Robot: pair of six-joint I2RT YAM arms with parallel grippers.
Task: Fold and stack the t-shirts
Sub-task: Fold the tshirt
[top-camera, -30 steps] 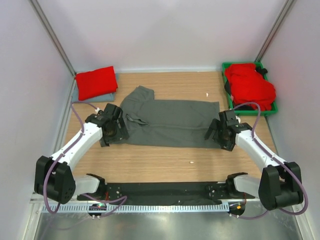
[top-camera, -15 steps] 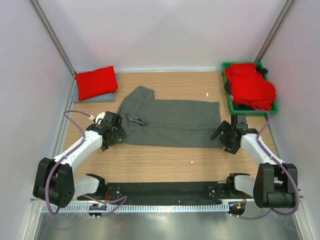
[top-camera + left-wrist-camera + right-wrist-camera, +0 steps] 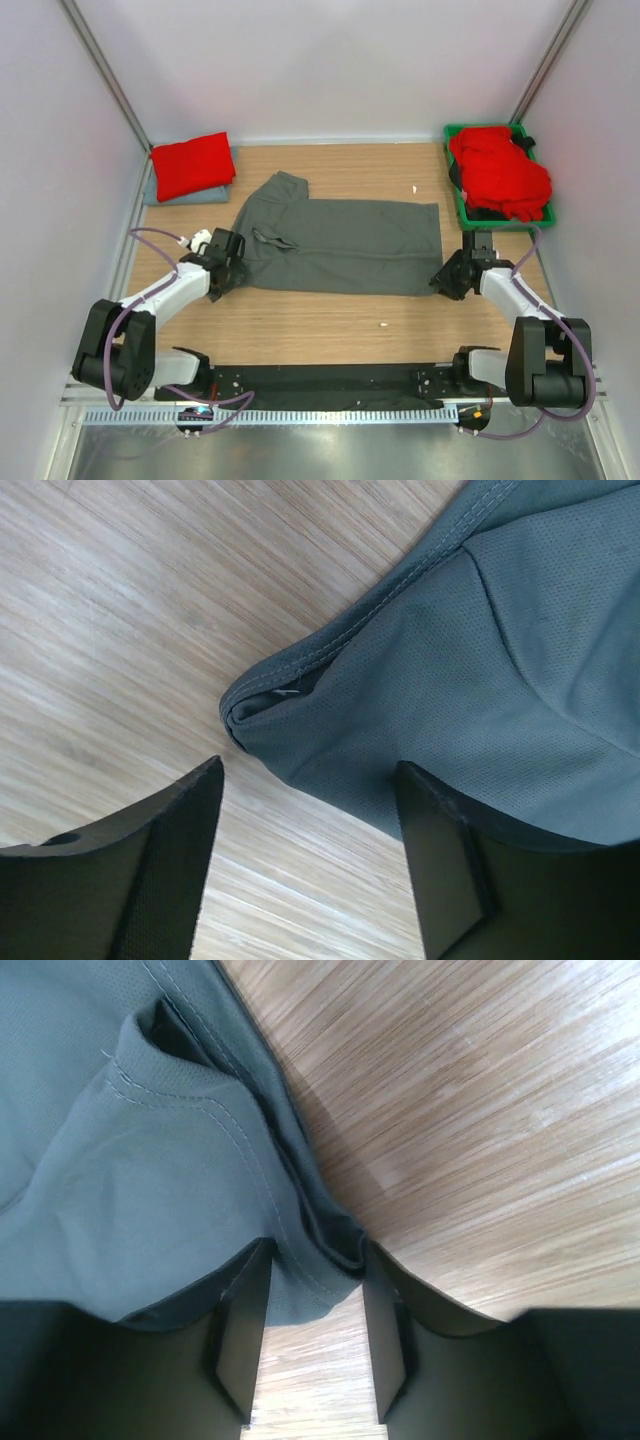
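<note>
We see the charcoal t-shirt (image 3: 340,245) flat on the table (image 3: 330,320). The left gripper (image 3: 305,780) gapes over one corner; the right gripper (image 3: 317,1260) straddles the hem, clamped or not we cannot tell.

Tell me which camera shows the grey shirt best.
The top view. There the grey shirt lies spread flat, with its whole outline and one sleeve visible. The left wrist view shows only one corner up close, and the right wrist view shows only a stitched hem corner.
</note>
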